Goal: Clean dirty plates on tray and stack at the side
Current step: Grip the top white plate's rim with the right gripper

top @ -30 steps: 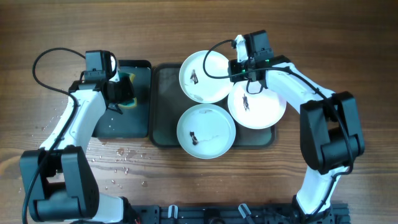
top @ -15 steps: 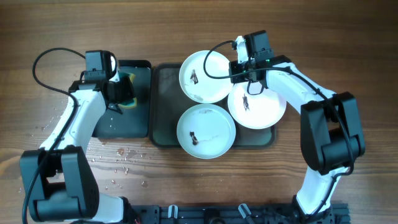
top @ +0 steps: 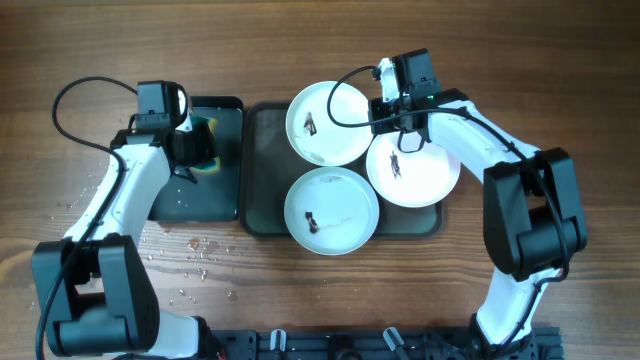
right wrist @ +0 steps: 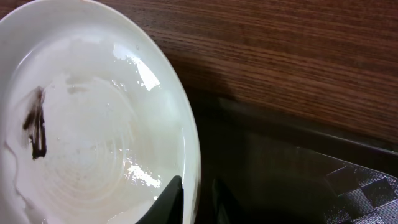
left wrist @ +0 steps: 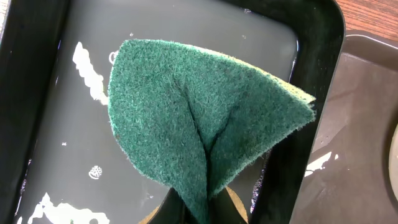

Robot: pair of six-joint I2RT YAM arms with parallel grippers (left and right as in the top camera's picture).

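Three white plates lie on the brown-grey tray (top: 262,170): a far plate (top: 326,122), a right plate (top: 418,172) and a near plate (top: 331,211), each with a dark smudge. My right gripper (top: 381,112) is part open at the far plate's right rim; the right wrist view shows its fingers (right wrist: 194,200) on either side of the rim of that plate (right wrist: 81,124). My left gripper (top: 196,150) is shut on a green sponge (left wrist: 199,118), folded, over the black tray (top: 190,200).
The black tray (left wrist: 56,168) holds a film of water with foam patches. Water drops lie on the wooden table (top: 190,262) near its front left. Cables run from both wrists.
The far plate has shifted very slightly left with my right gripper at its rim. The left arm has not moved.
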